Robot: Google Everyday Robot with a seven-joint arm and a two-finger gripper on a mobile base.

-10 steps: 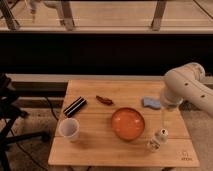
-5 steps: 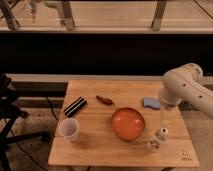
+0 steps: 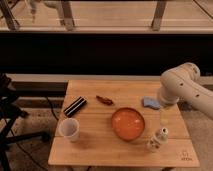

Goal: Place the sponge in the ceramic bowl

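The light-blue sponge (image 3: 151, 103) lies on the wooden table (image 3: 100, 150) towards its right rear, just under the bend of my white arm. The orange ceramic bowl (image 3: 128, 124) sits at the middle of the table, in front and to the left of the sponge, with nothing in it. My gripper (image 3: 157, 139) hangs well above the table at the bowl's right rear side, pointing down. It is open and holds nothing. It is a short way in front of the sponge and does not touch it.
A white cup (image 3: 69, 129) stands at the left front. Behind it lies a black striped bar (image 3: 75, 106), with a small reddish-brown object (image 3: 104, 100) to that bar's right. A dark stand (image 3: 7, 107) is left of the table, and a railing runs behind.
My gripper has shifted only slightly to the bowl's right rear. The sponge, bowl and other objects have not moved.
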